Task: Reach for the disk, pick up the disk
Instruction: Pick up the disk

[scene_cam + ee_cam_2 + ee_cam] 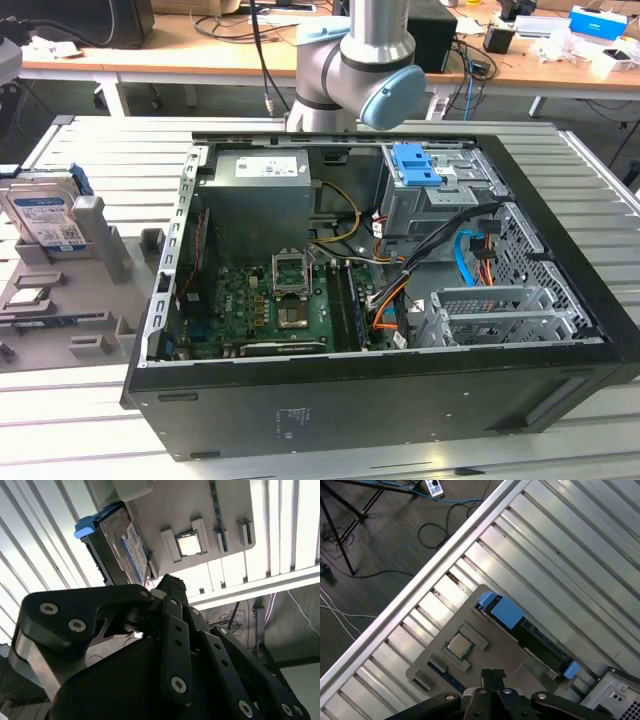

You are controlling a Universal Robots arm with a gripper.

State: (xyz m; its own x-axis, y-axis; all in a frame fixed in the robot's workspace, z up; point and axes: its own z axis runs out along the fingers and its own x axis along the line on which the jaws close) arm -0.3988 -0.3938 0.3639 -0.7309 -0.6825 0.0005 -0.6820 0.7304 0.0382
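My pincer (pixel 493 674), tips together, hovers above the flat, blue-framed silver-metal disk (pixel 525 630); if it drops unopened, it could topple the drive.

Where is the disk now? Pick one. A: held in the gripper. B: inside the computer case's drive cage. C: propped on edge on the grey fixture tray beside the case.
C: the disk stands on edge on the grey fixture tray, outside the computer case, at the exterior view's left.

Arm (pixel 372 40): silver-grey tube stood upright over a joint (blue end cap). Gripper (pixel 493 675): black fingers, tips pressed together in the first wrist view.
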